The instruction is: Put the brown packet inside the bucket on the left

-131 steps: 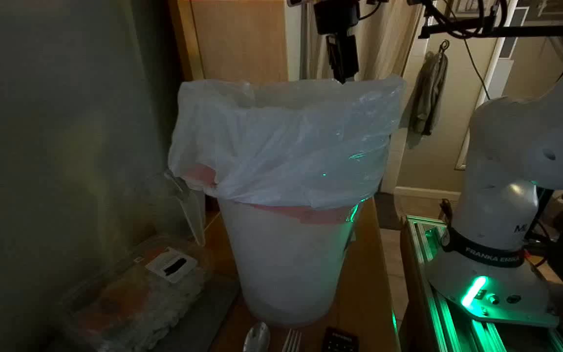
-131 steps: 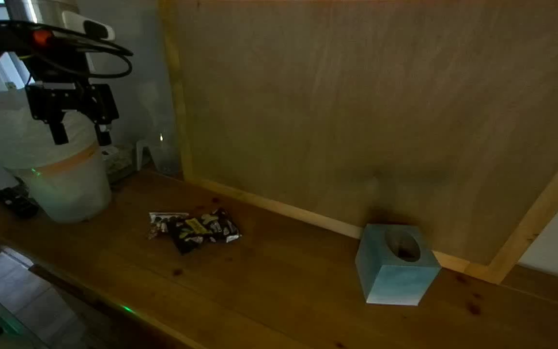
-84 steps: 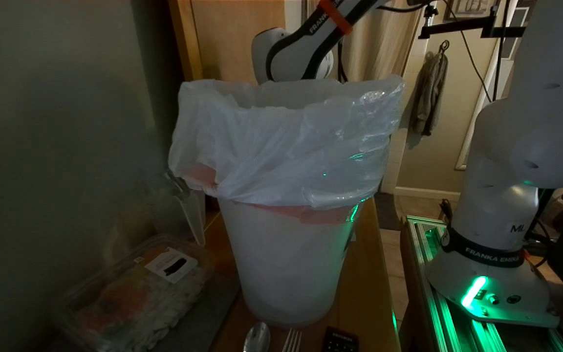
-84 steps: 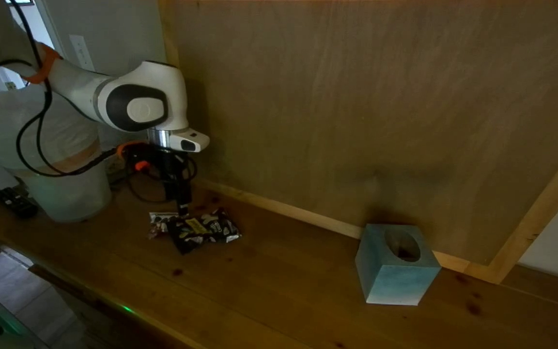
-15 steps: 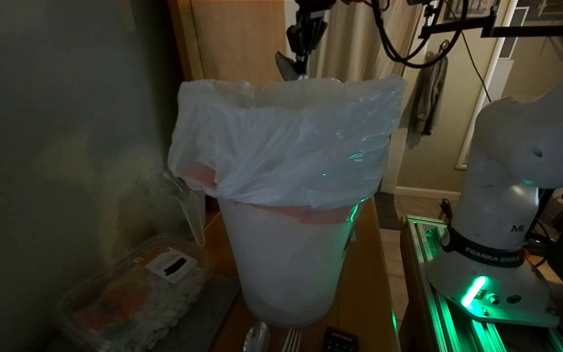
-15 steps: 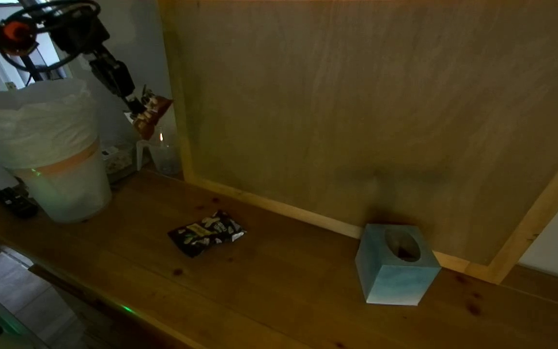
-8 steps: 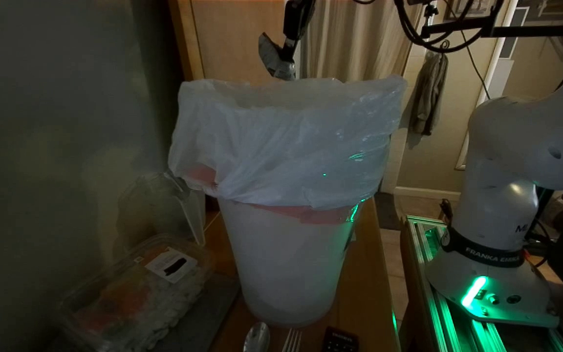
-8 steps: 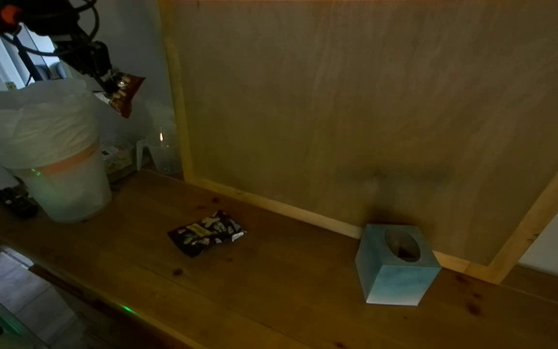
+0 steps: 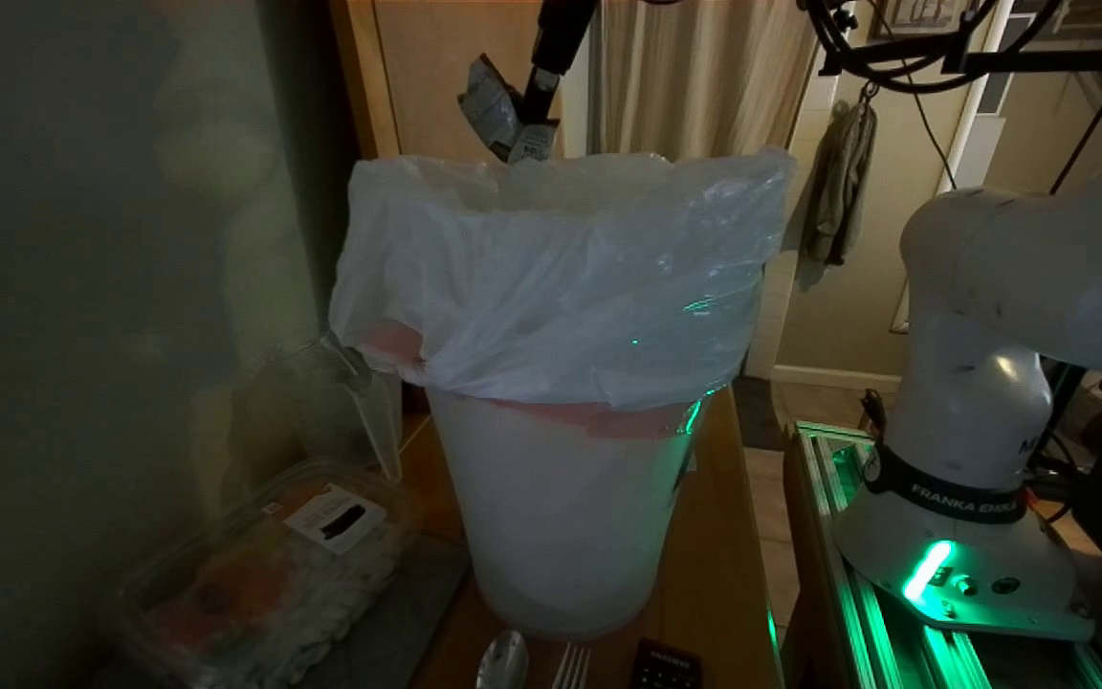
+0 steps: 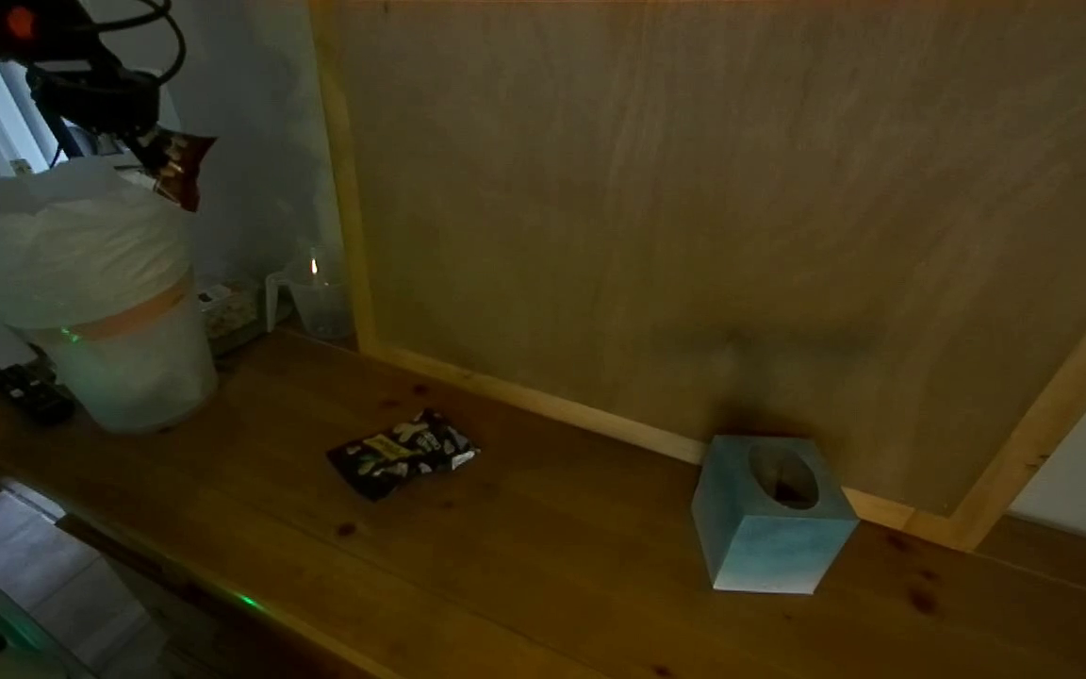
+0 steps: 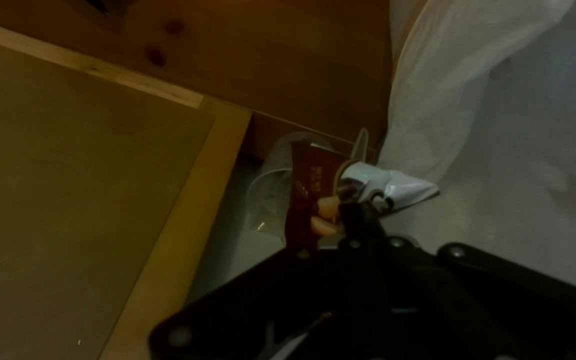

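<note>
White casing covers the single arm [image 9: 967, 411], its base upright and lit green at the right of an exterior view, its upper links running out of frame. In both exterior views the end effector [image 11: 359, 212] slants down from the top, its black fingers [image 9: 541, 91] tilted off the vertical. They pinch the brown packet [image 9: 492, 107], which bends around the fingertips, red-brown in the wrist view and grey on the face seen in an exterior view. The packet hangs in the air near the rim of the bucket [image 9: 561, 517]. In the wrist view its silver-white corner overlaps the edge of the translucent bag [image 11: 433, 100] folded over that rim; whether the two touch cannot be told.

Packets number two: the held one, and a dark packet [image 10: 402, 453] with yellow and white print lying on the wooden table [image 10: 543, 585]. One bucket stands upright. One pale blue box [image 10: 779, 556] with an oval hole in its top stands well apart from it, near the wooden panel [image 10: 694, 236]. Close to the bucket are one spoon [image 9: 501, 662], one fork [image 9: 570, 668], one black remote [image 9: 668, 666], one transparent jug [image 10: 321, 306] and one transparent box [image 9: 264, 574], its contents hard to make out.
</note>
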Motion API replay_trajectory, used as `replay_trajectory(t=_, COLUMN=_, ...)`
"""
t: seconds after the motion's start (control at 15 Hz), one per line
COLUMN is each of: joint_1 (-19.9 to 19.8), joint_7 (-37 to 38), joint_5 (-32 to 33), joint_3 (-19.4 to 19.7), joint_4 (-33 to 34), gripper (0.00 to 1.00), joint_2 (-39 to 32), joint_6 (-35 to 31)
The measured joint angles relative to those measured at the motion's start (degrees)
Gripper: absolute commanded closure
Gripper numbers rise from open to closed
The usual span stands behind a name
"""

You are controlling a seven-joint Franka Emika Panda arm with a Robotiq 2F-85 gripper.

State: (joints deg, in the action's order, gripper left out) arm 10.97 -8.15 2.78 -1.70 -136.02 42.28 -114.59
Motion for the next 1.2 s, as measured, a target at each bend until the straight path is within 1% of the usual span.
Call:
replay_trajectory(t=0.33, joint_1=1.4, joint_7=-3.2, joint_5=0.0, joint_3=-1.3, joint_4=1.9, gripper=1.0, joint_2=0.7, joint_6=0.0)
replay_trajectory(t=0.53, joint_1=3.2, joint_7=-6.0, joint_5=-0.5, joint_3=-1.3, joint_4=2.6, gripper=1.0, joint_2=0.8, joint_6=0.0)
replay_trajectory(t=0.67, joint_1=4.6, joint_7=-8.6, joint_5=-2.0, joint_3=-1.0, joint_4=2.8, gripper=1.0, joint_2=0.8, joint_6=0.3)
replay_trajectory(t=0.93, joint_1=7.6, joint_7=-14.1, joint_5=-6.3, joint_3=0.5, joint_4=2.8, gripper=1.0, joint_2=0.4, joint_6=3.3)
replay_trajectory(t=1.13, joint_1=8.2, joint_7=-16.0, joint_5=-7.8, joint_3=1.0, joint_4=2.8, gripper=1.0, joint_2=-1.0, joint_6=6.1)
replay_trajectory(t=1.2, joint_1=8.2, joint_7=-16.5, joint_5=-8.0, joint_3=1.1, joint_4=2.8, gripper=0.74, joint_2=-1.8, joint_6=6.8)
